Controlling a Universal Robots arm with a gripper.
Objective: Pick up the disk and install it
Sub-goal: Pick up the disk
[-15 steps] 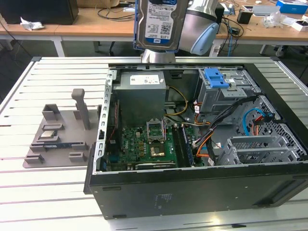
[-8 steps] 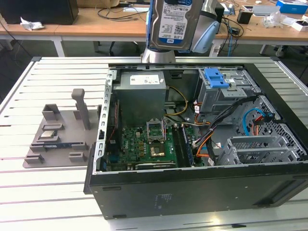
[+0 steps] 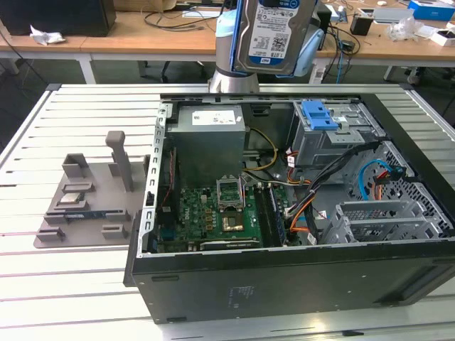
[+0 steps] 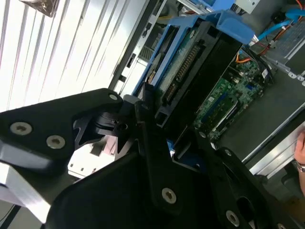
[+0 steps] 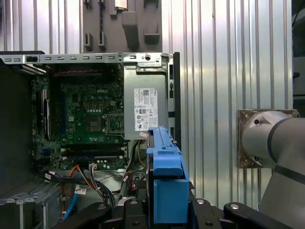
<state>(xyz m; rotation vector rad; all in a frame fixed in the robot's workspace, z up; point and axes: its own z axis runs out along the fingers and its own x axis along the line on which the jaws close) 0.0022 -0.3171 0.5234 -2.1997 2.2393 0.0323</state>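
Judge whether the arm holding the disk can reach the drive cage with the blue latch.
Probably yes: the case lies open, and nothing stands between the disk, held above it in the gripper, and the drive cage. Black cables beside the cage might crowd it.

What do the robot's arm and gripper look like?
The arm is a smooth silver-grey tube with a dark band at one joint; the exterior view shows light blue joint caps. The gripper is matte black, built of flat angular plates fastened with silver screws.
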